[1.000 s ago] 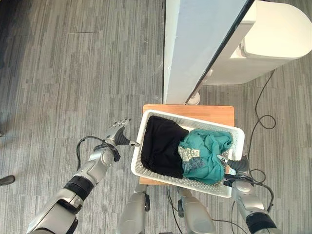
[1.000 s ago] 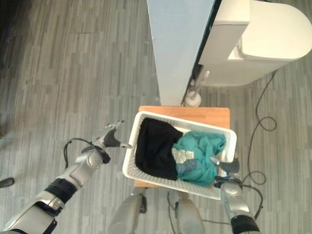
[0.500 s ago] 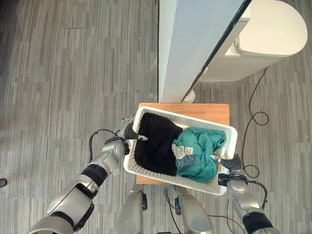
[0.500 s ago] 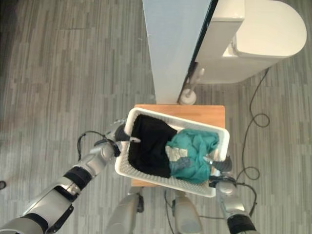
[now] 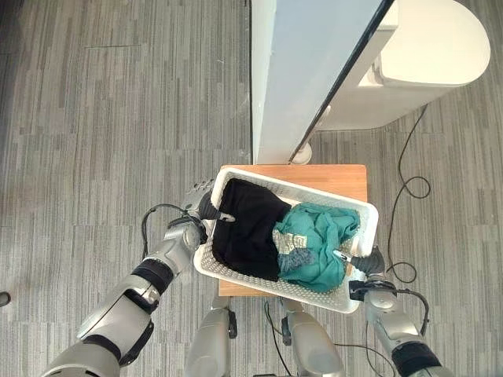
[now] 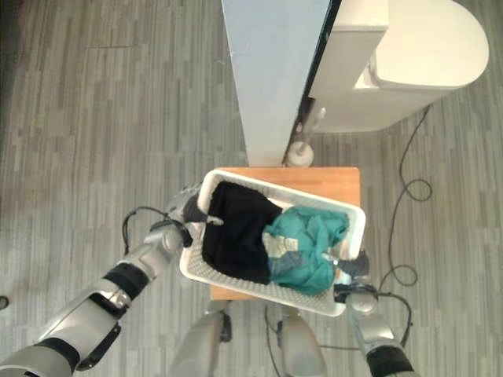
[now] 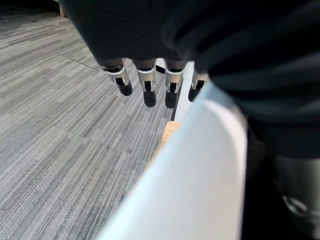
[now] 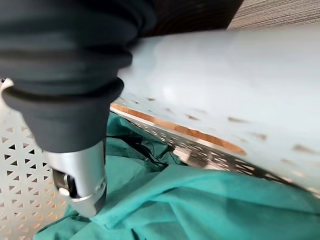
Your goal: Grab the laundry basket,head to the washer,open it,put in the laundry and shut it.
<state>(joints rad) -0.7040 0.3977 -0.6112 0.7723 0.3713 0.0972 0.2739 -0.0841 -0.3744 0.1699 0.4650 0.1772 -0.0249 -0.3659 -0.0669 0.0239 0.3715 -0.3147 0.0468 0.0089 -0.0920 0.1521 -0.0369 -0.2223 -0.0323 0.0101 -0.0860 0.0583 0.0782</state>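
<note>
A: Where is the basket (image 5: 357, 228)?

B: It sits on a small wooden surface (image 5: 338, 174), tilted a bit. It is white plastic, shaped like a box with round corners, and its walls are full of little holes.

A: What is in it?

B: Two pieces of laundry. One black cloth (image 5: 247, 228) lies soft and flat on the robot's left side. One green cloth (image 5: 318, 243) is bunched up and wrinkly on the right side. They touch in the middle.

A: What are the robot hands doing?

B: The left robot hand (image 5: 206, 206) is at the basket's left rim. Its silver fingers (image 7: 145, 87) with dark tips point straight along the outside and its thumb is over the rim, so it looks not closed. The right robot hand (image 5: 366, 262) is at the right rim, with its thumb (image 8: 80, 182) inside, touching the green cloth. I cannot tell if its fingers are curled.

A: What else is near?

B: One big white toilet (image 5: 424, 47) with a smooth round top, behind the surface. One tall flat pale panel (image 5: 302, 71) stands beside it. The floor (image 5: 94, 141) is grey, with thin stripes.
</note>
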